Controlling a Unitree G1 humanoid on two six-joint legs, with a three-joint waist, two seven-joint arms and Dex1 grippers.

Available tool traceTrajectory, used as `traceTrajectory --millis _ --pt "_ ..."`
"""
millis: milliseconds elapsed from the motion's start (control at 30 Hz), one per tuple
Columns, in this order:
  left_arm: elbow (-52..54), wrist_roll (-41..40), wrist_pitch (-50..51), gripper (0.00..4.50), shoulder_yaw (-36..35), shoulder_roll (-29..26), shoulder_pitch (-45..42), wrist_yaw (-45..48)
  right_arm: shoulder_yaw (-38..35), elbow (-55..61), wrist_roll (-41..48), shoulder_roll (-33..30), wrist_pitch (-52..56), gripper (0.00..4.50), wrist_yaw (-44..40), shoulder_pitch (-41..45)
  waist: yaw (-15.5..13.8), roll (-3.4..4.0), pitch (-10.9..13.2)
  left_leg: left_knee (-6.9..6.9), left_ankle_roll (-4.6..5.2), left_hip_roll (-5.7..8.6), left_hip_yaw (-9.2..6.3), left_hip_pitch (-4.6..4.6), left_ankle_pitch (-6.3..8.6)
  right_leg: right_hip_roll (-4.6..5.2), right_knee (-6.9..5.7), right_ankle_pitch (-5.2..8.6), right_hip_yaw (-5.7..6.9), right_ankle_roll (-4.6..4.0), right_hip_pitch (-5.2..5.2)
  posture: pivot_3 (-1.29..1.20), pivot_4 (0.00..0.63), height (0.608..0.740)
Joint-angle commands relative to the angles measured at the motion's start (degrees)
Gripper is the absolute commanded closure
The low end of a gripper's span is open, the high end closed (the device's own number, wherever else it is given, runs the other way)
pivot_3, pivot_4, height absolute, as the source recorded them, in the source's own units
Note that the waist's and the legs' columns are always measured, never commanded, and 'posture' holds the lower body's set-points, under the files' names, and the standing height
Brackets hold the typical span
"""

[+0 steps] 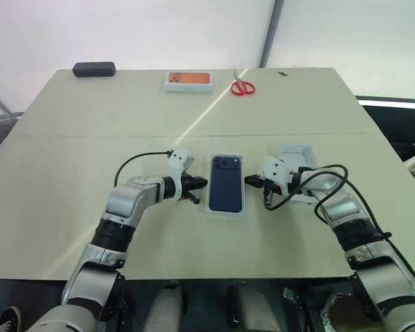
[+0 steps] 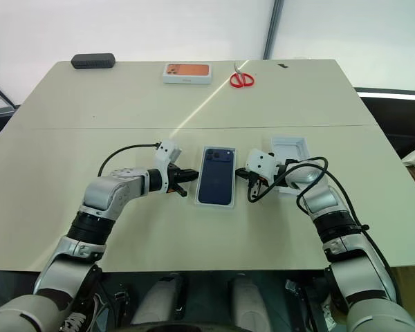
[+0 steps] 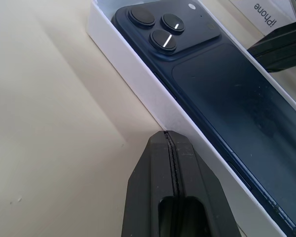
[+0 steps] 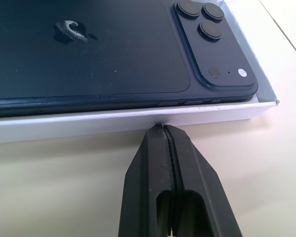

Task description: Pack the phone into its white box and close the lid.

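Altogether 1 phone (image 1: 225, 182), 1 white box (image 3: 138, 86), 1 lid (image 1: 297, 157), 2 closed claws

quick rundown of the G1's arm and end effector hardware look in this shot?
Both arms are silver-grey metal segments with black joint rings. Each wrist carries a white boxy housing, with a loose black cable looping from it back along the forearm, more tangled on the right. The left end effector and right end effector each end in two matte black wedge-shaped fingers, tapering to a narrow tip. No markings are legible on them.
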State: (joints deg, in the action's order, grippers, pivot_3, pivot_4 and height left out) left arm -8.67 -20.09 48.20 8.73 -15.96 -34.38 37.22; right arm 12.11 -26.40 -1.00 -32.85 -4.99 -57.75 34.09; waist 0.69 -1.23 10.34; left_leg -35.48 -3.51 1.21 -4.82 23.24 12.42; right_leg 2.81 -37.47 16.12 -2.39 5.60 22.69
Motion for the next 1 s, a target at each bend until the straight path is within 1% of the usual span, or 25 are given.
traceTrajectory --millis 33,633,800,1000 --pt "0.07 0.17 -0.85 4.5 2.56 2.62 -1.18 1.32 -0.79 1.01 0.58 -0.03 -1.2 4.49 -0.51 0.9 -0.01 0.0 0.0 -0.01 0.0 0.0 0.0 0.0 0.0 0.0 0.0 0.0 0.0 0.0 -0.01 0.0 0.15 0.74" --pt "-4.73 3.74 -3.66 4.5 3.38 6.48 -5.31 3.38 -1.91 -2.5 -0.89 -1.01 -3.43 4.49 -0.57 1.85 -0.03 0.0 0.0 -0.09 0.03 0.02 0.0 0.01 0.02 0.0 0.0 -0.01 0.01 0.02 -0.04 0.0 0.15 0.74" --pt "-7.07 4.77 -5.13 4.5 2.8 6.13 -6.66 4.16 -2.08 -2.2 -0.8 -1.14 -3.21 4.49 -0.73 1.87 0.05 0.0 0.0 -0.12 0.04 0.03 0.0 0.01 0.02 -0.01 0.0 -0.01 0.01 0.02 -0.05 0.0 0.15 0.74" --pt "-6.78 5.32 -5.44 4.5 2.24 5.16 -6.28 5.03 -2.49 -1.14 -0.34 -1.44 -2.75 4.49 -0.84 1.43 0.13 0.0 0.0 -0.12 0.04 0.02 0.0 0.01 0.02 -0.01 -0.01 -0.01 0.01 0.03 -0.05 0.0 0.15 0.74"
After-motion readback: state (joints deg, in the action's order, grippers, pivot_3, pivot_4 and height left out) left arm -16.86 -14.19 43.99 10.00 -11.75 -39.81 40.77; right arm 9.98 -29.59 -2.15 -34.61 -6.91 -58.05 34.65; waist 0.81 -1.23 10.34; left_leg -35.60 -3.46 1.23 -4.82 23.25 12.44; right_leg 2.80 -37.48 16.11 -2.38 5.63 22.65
